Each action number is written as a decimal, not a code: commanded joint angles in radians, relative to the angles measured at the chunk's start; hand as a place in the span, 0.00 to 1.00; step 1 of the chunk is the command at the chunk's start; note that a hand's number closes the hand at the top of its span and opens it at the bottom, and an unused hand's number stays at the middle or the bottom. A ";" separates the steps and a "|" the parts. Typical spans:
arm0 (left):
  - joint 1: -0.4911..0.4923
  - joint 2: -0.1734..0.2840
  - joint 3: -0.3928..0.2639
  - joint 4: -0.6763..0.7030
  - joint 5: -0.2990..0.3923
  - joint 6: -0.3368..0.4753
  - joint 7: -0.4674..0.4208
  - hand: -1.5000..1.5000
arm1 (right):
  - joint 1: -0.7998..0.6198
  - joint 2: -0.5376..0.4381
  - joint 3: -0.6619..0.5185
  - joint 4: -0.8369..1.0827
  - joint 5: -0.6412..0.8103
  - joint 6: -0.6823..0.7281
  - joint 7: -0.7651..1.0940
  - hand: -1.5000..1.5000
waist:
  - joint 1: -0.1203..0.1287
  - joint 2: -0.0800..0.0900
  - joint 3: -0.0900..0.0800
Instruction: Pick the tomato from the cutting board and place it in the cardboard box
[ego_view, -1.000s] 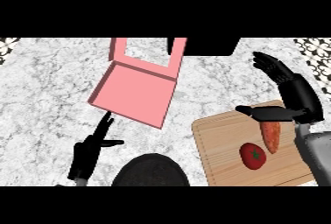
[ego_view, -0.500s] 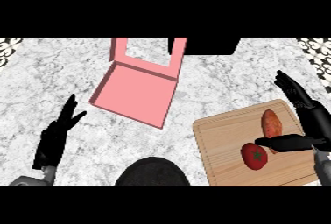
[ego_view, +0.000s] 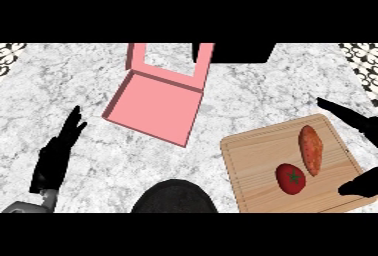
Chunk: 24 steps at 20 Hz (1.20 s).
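Tomato (ego_view: 291, 178) lies on the board (ego_view: 255, 160), near its middle, untouched. One orange-red vegetable (ego_view: 311, 149) sits just beside it, toward the board's far right. Right hand (ego_view: 359, 184) at the board's right edge, fingers spread, grasping nothing. Left hand (ego_view: 56, 155) well left of the board, open, resting.

Risk: closing in from the right could nudge the vegetable or roll the tomato.

Count: one tomato, one vegetable, one board, one pink box (ego_view: 156, 105) beyond the board, lid open.

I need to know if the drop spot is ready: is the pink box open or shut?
Open. The box lies flat, its lid swung back, and nothing shows inside it.
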 joint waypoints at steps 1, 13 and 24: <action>0.005 -0.005 -0.002 -0.004 -0.019 0.009 0.011 0.50 | 0.002 -0.109 0.059 -0.080 0.055 0.131 0.109 0.00 | 0.001 0.001 0.000; -0.024 0.015 0.104 -0.042 0.006 -0.103 0.072 0.50 | 0.115 0.074 0.157 -0.282 0.239 0.132 0.400 0.00 | -0.002 0.003 0.003; 0.052 -0.121 0.109 -0.046 -0.131 -0.096 0.018 0.50 | 0.087 0.231 0.117 -0.185 0.413 0.244 0.398 0.00 | 0.004 0.004 0.003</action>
